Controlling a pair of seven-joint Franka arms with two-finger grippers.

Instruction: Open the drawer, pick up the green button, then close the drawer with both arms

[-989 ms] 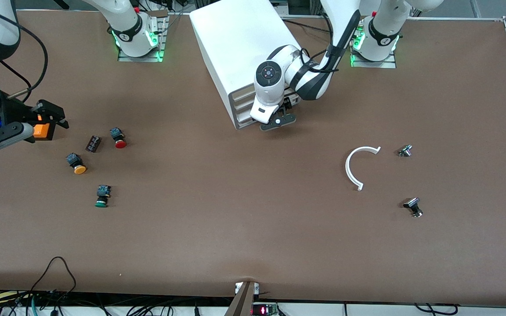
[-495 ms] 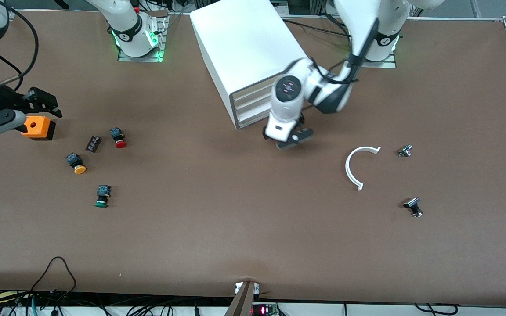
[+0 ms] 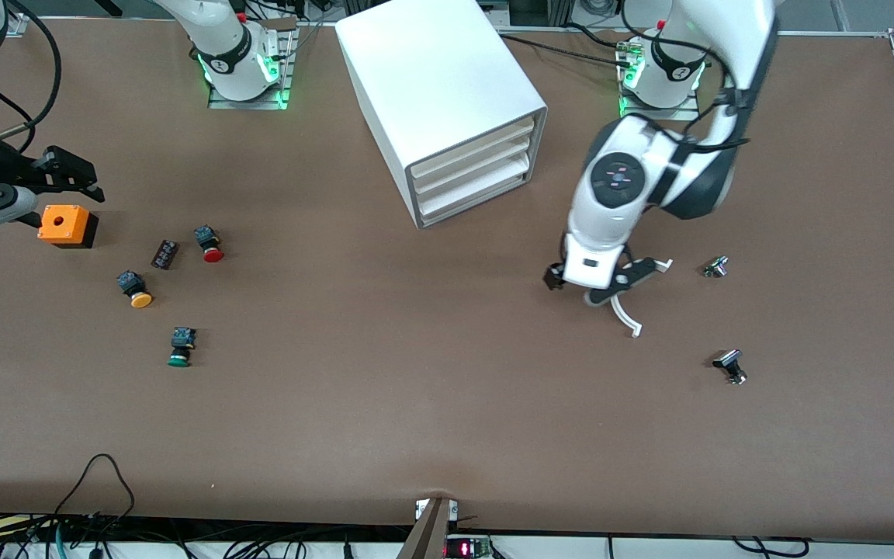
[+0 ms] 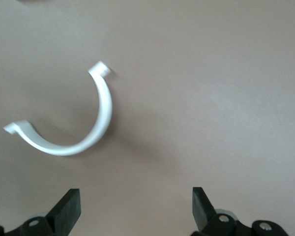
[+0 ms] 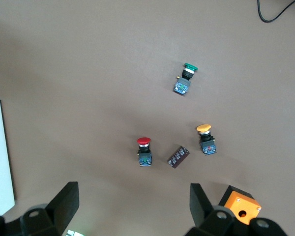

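Brown table (image 3: pixel 416 388): left pincer (image 3: pixel 601 286) spread over white clip (image 4: pixel 73 128) (empty); right pincer (image 5: pixel 132 206) spread, waiting.

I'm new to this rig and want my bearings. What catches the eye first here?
The white cabinet stands between the arms' bases, all three drawers shut. The left gripper, fingers open, hangs over a white curved clip. The three coloured buttons, green nearest the camera, lie toward the right arm's end.
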